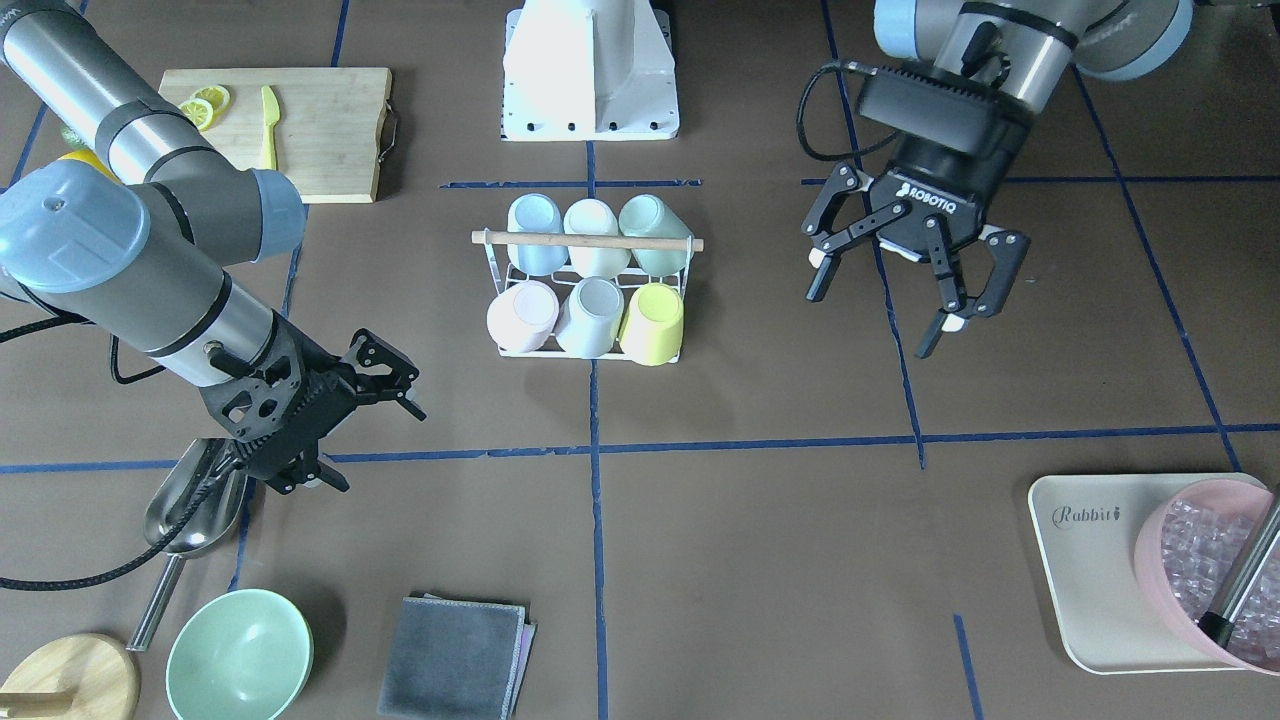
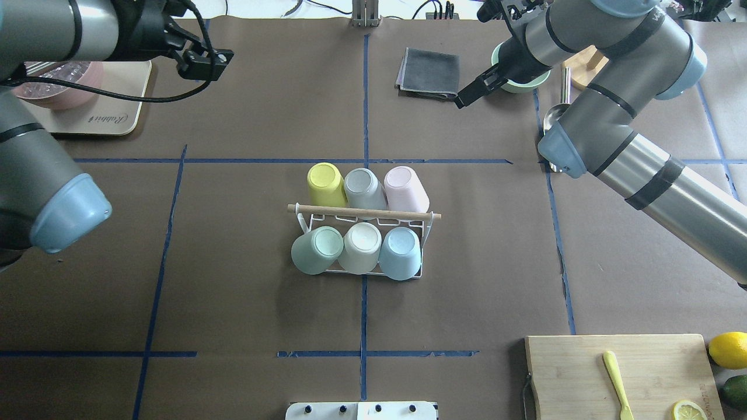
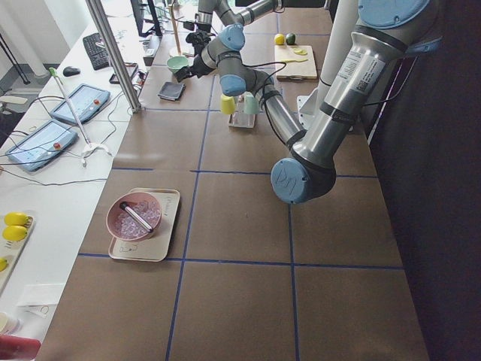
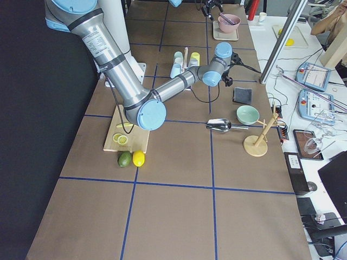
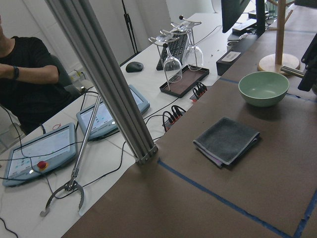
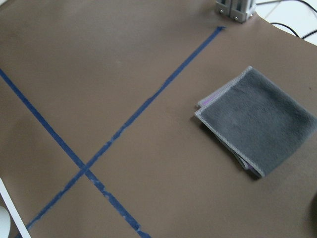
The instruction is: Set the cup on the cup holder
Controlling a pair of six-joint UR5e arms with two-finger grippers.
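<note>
On cup holder (image 1: 590, 241), six cups (image 1: 595, 315)

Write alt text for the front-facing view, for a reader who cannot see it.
A white wire cup holder stands in the middle of the table, with six upside-down pastel cups on it, three per row. Both grippers hang open and empty: the left gripper at the view's right, the right gripper at its left.

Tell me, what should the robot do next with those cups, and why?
Probably just draw both arms back. The cup holder carries six cups, filling both rows, and the left gripper and right gripper hang open and empty, away from it, so no cup seems left to place.
</note>
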